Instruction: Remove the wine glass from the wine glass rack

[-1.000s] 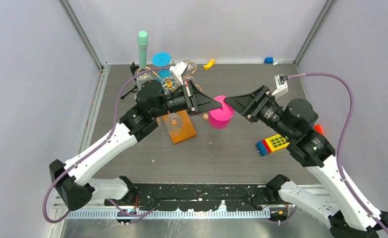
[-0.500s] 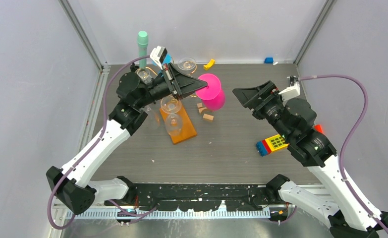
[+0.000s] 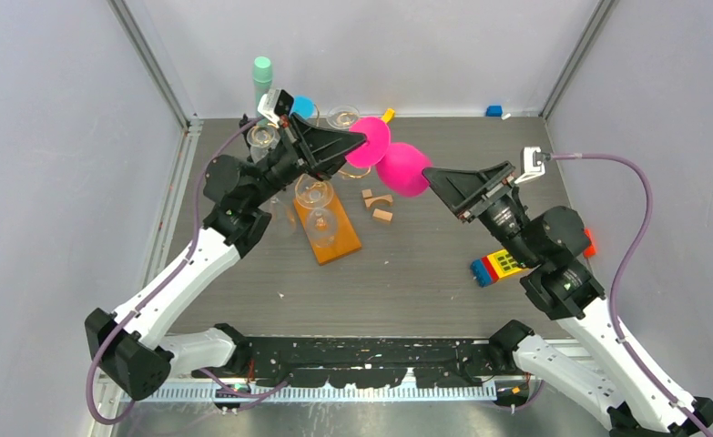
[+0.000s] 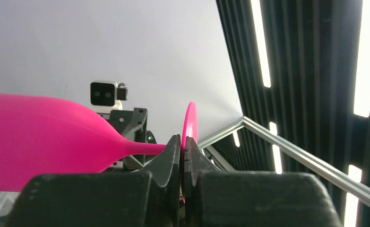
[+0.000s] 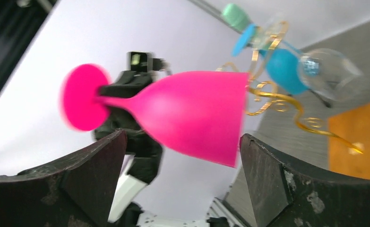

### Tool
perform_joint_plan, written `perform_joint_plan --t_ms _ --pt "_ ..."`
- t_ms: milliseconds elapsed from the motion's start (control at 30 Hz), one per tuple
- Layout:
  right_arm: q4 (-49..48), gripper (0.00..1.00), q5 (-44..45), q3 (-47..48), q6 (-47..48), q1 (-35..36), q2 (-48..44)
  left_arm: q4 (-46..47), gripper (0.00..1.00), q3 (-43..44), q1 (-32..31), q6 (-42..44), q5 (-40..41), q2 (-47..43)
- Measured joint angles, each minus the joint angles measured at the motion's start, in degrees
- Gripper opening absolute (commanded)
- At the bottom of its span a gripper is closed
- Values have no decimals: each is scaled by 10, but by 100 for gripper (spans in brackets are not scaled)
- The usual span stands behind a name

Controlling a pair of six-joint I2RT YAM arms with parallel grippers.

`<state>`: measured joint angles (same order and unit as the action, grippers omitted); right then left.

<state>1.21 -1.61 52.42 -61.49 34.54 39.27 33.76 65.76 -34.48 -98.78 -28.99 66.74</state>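
Note:
The pink wine glass (image 3: 402, 170) is off the rack and lies on its side in the air. My left gripper (image 3: 360, 142) is shut on its round foot (image 4: 190, 118), with the bowl (image 4: 41, 137) pointing left in the left wrist view. My right gripper (image 3: 432, 177) is open, just right of the bowl; in its own view the bowl (image 5: 192, 113) hangs above and between the wide-apart fingers (image 5: 102, 161), not touching them. The gold wire rack (image 5: 268, 90) stands on its orange wooden base (image 3: 336, 241) and holds clear glasses (image 3: 313, 191) and a blue glass (image 5: 282, 64).
A mint green cylinder (image 3: 262, 77) stands at the back left. Small wood blocks (image 3: 377, 202) lie right of the rack base. A multi-coloured toy block (image 3: 500, 264) lies under the right arm. A yellow piece (image 3: 387, 115) and a blue piece (image 3: 494, 111) lie by the back wall.
My left gripper has lifted the pink glass up and back, tipping it onto its side. My right gripper has turned a little but is in nearly the same place.

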Motion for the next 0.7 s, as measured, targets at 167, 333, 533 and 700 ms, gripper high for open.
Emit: perform_joint_plan --t_ms 167,333,533,700 --pt "-78 88 -52 -4 -20 -3 2 62 0 -16 0 -57 29 0" --pt "-146 74 -103 -6 -39 -3 16 102 0 -17 0 -84 48 -3" --pt "-241 50 -146 -43 -63 -4 23 122 0 -32 0 -112 64 -13" --pt "-305 22 -181 -53 -77 -6 28 137 4 -44 0 -136 79 -22"
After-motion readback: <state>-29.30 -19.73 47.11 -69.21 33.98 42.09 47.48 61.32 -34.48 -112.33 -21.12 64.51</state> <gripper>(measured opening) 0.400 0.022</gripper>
